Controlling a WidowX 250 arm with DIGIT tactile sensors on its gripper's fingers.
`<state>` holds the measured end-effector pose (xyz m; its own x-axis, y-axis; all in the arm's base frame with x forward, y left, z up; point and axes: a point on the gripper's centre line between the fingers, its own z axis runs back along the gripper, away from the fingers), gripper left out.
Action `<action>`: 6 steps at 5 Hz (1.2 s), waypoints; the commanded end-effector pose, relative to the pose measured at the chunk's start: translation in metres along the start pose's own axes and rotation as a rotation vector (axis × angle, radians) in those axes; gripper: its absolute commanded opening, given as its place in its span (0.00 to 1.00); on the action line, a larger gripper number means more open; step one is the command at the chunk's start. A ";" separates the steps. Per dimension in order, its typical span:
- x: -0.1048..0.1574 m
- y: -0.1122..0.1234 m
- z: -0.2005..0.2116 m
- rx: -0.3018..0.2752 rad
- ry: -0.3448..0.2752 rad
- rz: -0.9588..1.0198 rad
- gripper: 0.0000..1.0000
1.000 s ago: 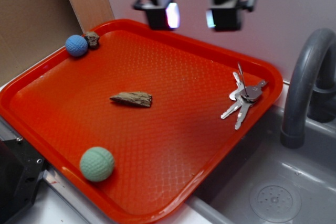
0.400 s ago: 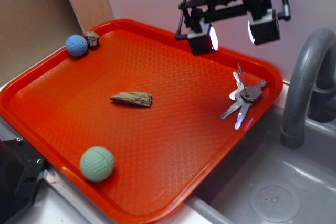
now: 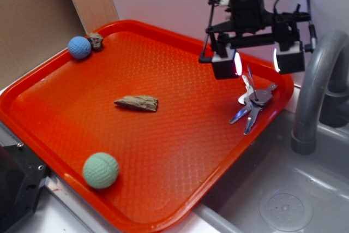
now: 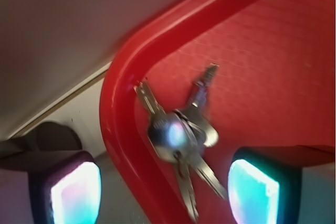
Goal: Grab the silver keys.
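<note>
The silver keys (image 3: 253, 101) lie fanned out on a ring at the right corner of the orange tray (image 3: 163, 135), close to its rim. My gripper (image 3: 256, 64) hangs just above them, open wide, one finger (image 3: 224, 65) over the tray and the other (image 3: 289, 58) over the tray's edge. In the wrist view the keys (image 4: 181, 135) lie between and ahead of the two glowing pads (image 4: 76, 195), untouched, beside the red rim (image 4: 118, 124).
A brown wood piece (image 3: 137, 102) lies mid-tray. A green ball (image 3: 101, 170) sits near the front edge, a blue ball (image 3: 79, 47) and a small stone (image 3: 96, 40) at the back left. A grey faucet (image 3: 316, 91) and sink (image 3: 283, 200) stand right of the tray.
The gripper has travelled right and down, from above the tray's back edge to just over the keys. It stays open. Nothing on the tray has moved.
</note>
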<state>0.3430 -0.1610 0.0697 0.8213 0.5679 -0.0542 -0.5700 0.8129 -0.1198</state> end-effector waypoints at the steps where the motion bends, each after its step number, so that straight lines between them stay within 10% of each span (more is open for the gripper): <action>1: 0.019 -0.010 0.002 -0.015 -0.062 -0.036 0.66; 2: 0.016 -0.009 0.005 -0.011 -0.060 -0.063 0.00; 6: 0.021 0.034 0.083 -0.065 -0.167 -0.311 0.00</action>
<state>0.3274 -0.1241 0.1119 0.9517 0.2970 0.0784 -0.2878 0.9513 -0.1103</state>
